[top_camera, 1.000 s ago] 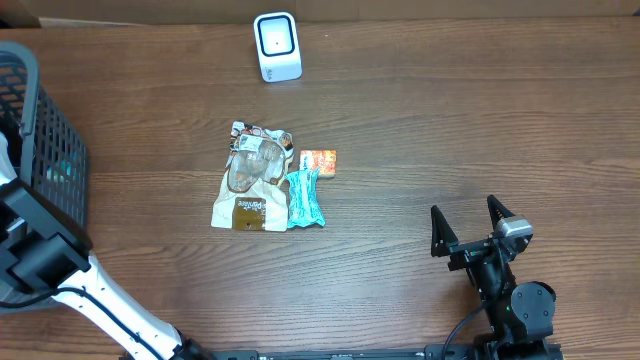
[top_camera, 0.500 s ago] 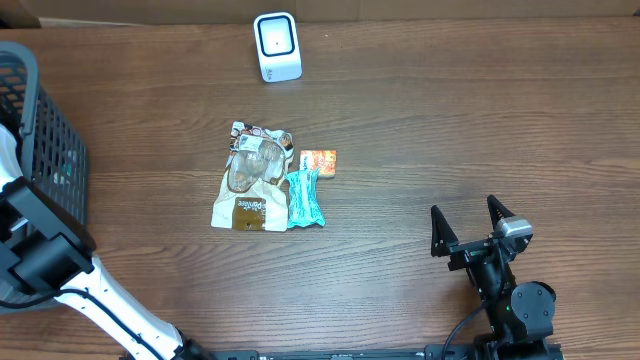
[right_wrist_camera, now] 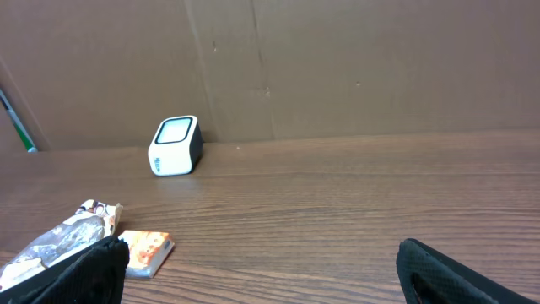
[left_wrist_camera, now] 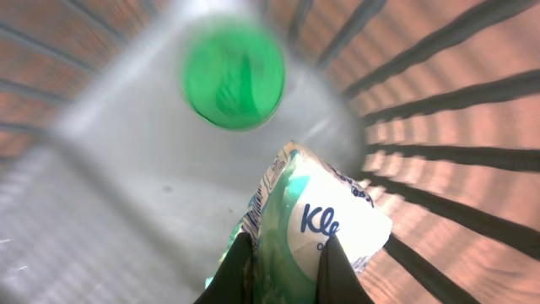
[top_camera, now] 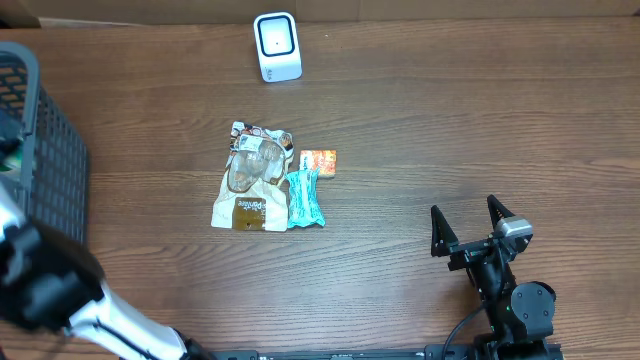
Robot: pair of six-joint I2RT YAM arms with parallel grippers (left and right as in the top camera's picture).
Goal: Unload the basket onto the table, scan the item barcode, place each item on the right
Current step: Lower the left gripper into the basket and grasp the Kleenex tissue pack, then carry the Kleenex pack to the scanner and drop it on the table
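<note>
Over in the basket (top_camera: 55,150) at nine o'clock, the left gripper (left_wrist_camera: 285,255) is clamping a tissue pack (left_wrist_camera: 329,211); the right gripper (top_camera: 464,210) is sitting agape at five o'clock.

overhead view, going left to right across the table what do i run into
mesh basket → snack bag → small orange box → right tool. The white scanner and the teal packet are left out, since they overlap others sideways.
</note>
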